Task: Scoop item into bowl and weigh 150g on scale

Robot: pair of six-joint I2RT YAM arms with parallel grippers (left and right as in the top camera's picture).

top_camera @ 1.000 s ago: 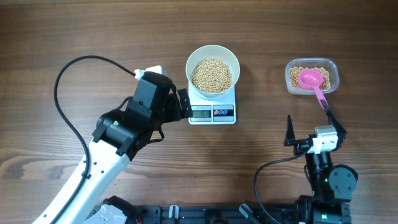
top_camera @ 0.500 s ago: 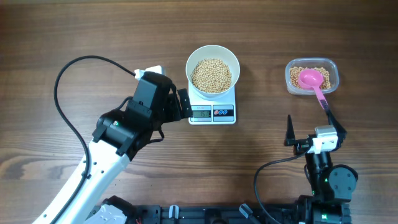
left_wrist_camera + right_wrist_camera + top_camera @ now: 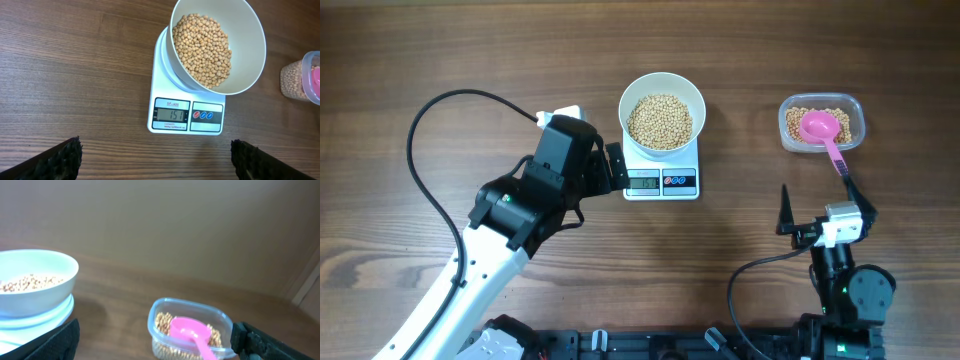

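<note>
The white bowl (image 3: 628, 98) stands on the white scale (image 3: 661, 184) at the table's middle back, filled with tan beans (image 3: 660, 122). In the left wrist view the bowl (image 3: 251, 55) holds the beans (image 3: 202, 50), and the scale (image 3: 159, 75) has a display that reads 151. My left gripper (image 3: 608, 165) hovers just left of the scale, open and empty, its jaws (image 3: 157, 160) spread wide over bare wood. My right gripper (image 3: 822, 206) stands open near the front right, holding nothing, below the pink scoop (image 3: 823, 130).
A clear plastic container (image 3: 855, 125) at the back right holds more beans and the scoop's head, whose handle sticks out toward my right gripper (image 3: 157, 342). The right wrist view shows that container (image 3: 160, 317) ahead. A black cable (image 3: 420, 130) loops at the left.
</note>
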